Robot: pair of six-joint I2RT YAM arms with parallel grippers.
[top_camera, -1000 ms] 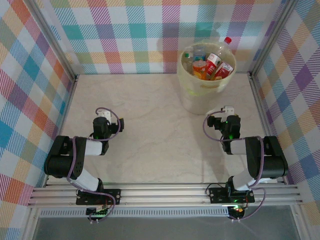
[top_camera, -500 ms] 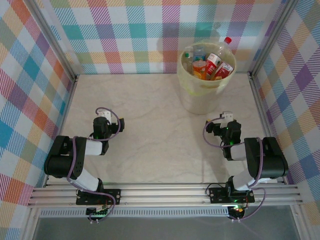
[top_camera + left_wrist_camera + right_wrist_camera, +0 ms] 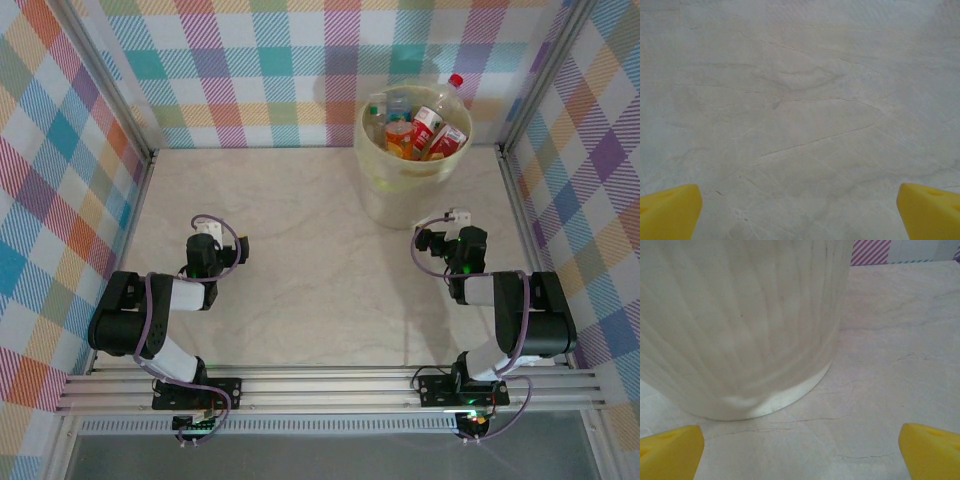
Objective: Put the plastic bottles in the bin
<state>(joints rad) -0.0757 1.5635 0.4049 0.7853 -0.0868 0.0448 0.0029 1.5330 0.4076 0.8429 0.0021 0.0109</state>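
Observation:
The bin (image 3: 374, 165), a big pale-yellow translucent bucket, stands at the back right of the table. Several plastic bottles (image 3: 426, 130) with orange and red labels lie inside it; one red-capped bottle sticks up above the rim. My right gripper (image 3: 455, 245) rests low just in front of the bin. In the right wrist view the bin's ribbed wall (image 3: 740, 325) looms close, and the right gripper (image 3: 801, 452) is open, its yellow fingertips (image 3: 670, 450) far apart with nothing between them. My left gripper (image 3: 208, 250) sits at the left; in the left wrist view the left gripper (image 3: 800, 212) is open over bare table.
The marbled tabletop (image 3: 300, 240) is ringed by checked cloth walls (image 3: 250, 70) on aluminium frame posts. A metal rail (image 3: 330, 385) with both arm bases runs along the near edge.
The right gripper drew back slightly towards its base, then moved forward again nearer the bin. The left arm has stayed still.

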